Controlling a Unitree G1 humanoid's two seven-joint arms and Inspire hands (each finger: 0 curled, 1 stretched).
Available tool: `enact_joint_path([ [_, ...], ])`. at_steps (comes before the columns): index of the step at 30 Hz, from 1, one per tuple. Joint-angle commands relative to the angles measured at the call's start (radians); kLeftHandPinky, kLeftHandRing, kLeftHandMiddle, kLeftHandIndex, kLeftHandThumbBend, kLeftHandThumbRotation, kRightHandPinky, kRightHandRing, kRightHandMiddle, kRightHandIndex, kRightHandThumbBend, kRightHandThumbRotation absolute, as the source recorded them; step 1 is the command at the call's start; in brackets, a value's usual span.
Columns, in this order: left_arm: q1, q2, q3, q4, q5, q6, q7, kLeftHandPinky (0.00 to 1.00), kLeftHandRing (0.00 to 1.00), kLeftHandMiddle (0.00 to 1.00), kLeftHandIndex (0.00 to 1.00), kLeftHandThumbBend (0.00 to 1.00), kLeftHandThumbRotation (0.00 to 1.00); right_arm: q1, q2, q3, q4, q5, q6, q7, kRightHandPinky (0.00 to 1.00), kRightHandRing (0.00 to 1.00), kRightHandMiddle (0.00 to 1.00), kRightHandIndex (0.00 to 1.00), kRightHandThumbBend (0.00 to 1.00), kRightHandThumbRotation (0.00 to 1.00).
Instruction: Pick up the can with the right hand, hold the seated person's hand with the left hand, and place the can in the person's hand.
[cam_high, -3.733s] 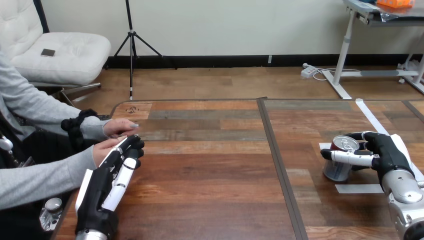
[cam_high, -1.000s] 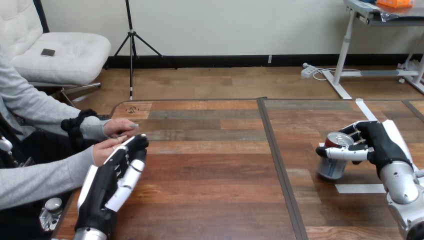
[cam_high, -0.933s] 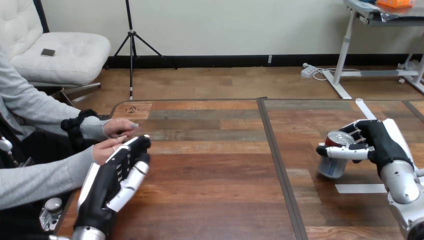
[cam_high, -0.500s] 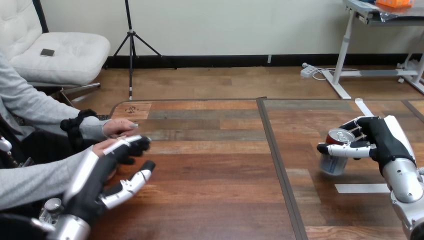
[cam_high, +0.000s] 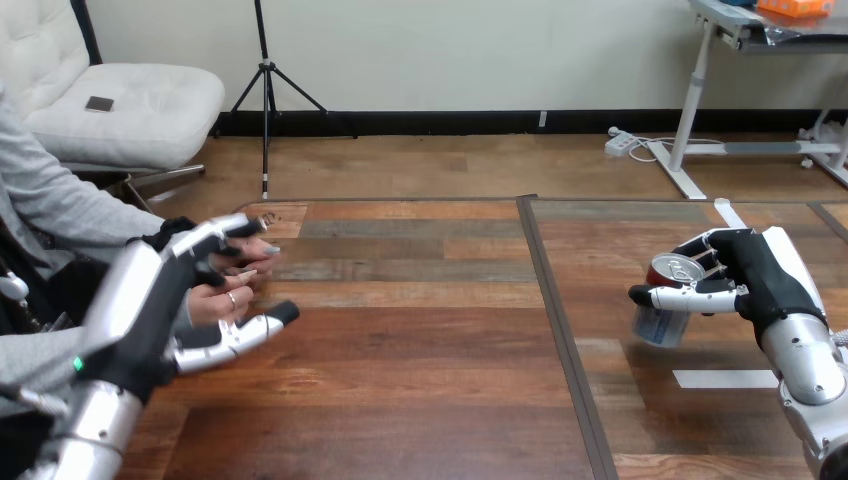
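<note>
In the head view, your right hand (cam_high: 762, 282) is at the right part of the table (cam_high: 420, 390), clenched on the can (cam_high: 655, 325). Its thumb lies across the side of the can facing you and its fingers wrap round the far side. The can is tilted in that grip, with its red-rimmed top leaning toward the hand and its silver body hanging below the thumb. A white tape strip (cam_high: 725, 378) lies flat on the wood near the can, on your side of it and to the right. A dark seam (cam_high: 560, 340) runs down the table between the can and the left half.

Your left hand (cam_high: 150, 300) is well apart from the can, raised at the table's left edge with its silver forearm coming up from the bottom left corner. It is spread and released: the fingers (cam_high: 205, 240) reach out nearly straight and the thumb (cam_high: 245, 332) points out lower down. The person's nearer hand (cam_high: 222, 300) sits in the gap between them. The person's farther hand (cam_high: 255, 255) rests on the table just beyond, right by your fingertips. Your fingers may be brushing the person's hands, but the overlap hides any contact, and nothing is curled round either one
</note>
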Motion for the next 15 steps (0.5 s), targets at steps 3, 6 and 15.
enact_joint_path([
  [3, -0.1, 0.068, -0.001, -0.108, 0.06, 0.048, 0.077, 0.61, 0.76, 0.8, 0.79, 0.99, 0.33, -0.097, -0.009, 0.002, -0.079, 0.009, -0.052, -0.002, 0.36, 0.39, 0.42, 0.44, 0.81, 0.0],
  [6, -0.112, 0.084, -0.006, -0.099, 0.073, 0.053, 0.099, 0.61, 0.75, 0.79, 0.78, 1.0, 0.33, -0.099, -0.007, 0.001, -0.081, 0.01, -0.048, 0.001, 0.35, 0.39, 0.42, 0.44, 0.81, 0.0],
  [15, -0.149, 0.127, -0.031, -0.047, 0.112, 0.054, 0.163, 0.61, 0.74, 0.77, 0.77, 1.0, 0.35, -0.097, -0.002, 0.0, -0.087, 0.013, -0.045, 0.005, 0.34, 0.38, 0.42, 0.44, 0.81, 0.0],
])
